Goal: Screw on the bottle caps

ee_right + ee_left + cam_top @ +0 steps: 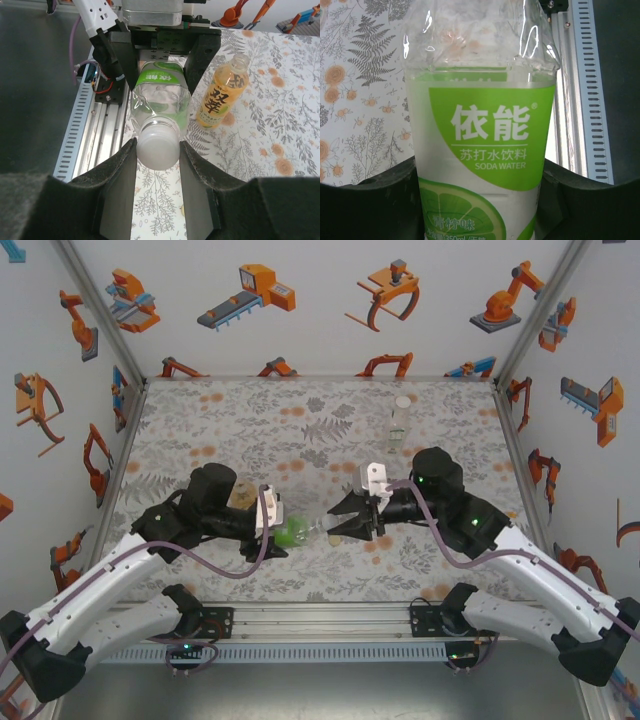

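White walls (300,300) with orange robot pictures stand on three sides of the table (200,410), which has a mat of ferns and flowers. From above, the left tool (272,530) holds the green bottle (292,533) on its side near the front edge, and the right tool (347,525) meets it at the neck. A slim clear bottle (400,425) stands well apart at the back. From the left wrist, two dark fingers (370,200) pinch the green bottle by its label, and its thin top part looks dented. The metal rail (585,100) at the front of the table is just past it. From the right wrist, the right tool is pinching the white cap (157,142), which sits on the mouth of the green bottle. I cannot tell if it has caught the thread. A yellow bottle (222,95) with no cap is on the mat, near the left tool. I think the cap could go on crooked if the two tools are not in line. The soft bottle could turn or squash in the left tool when the cap is twisted. A dropped cap could fall onto the rail. The middle and back of the table look open, but the yellow bottle and the front edge are close.
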Robot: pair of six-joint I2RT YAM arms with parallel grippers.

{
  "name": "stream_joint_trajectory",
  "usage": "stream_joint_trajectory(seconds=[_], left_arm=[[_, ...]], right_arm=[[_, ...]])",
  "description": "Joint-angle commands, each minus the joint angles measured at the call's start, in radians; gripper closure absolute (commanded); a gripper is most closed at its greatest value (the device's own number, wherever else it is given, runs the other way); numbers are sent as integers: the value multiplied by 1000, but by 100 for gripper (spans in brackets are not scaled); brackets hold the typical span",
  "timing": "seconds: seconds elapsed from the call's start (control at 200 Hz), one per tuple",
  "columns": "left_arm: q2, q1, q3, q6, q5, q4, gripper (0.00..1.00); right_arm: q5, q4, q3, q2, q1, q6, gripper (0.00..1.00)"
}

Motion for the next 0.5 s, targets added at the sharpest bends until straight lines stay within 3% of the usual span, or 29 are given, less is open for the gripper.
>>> stream_joint_trajectory(seconds=[0.0, 0.255, 0.496], left_arm=[[-15, -5, 28, 24, 58, 18, 100], [-28, -4, 25, 25, 65, 18, 100], [-47, -4, 17, 21, 78, 24, 100]], right_arm=[[42, -10, 14, 0, 7, -32, 91], [49, -6, 6, -12, 7, -40, 91], [-49, 102, -39, -36, 8, -18, 91]])
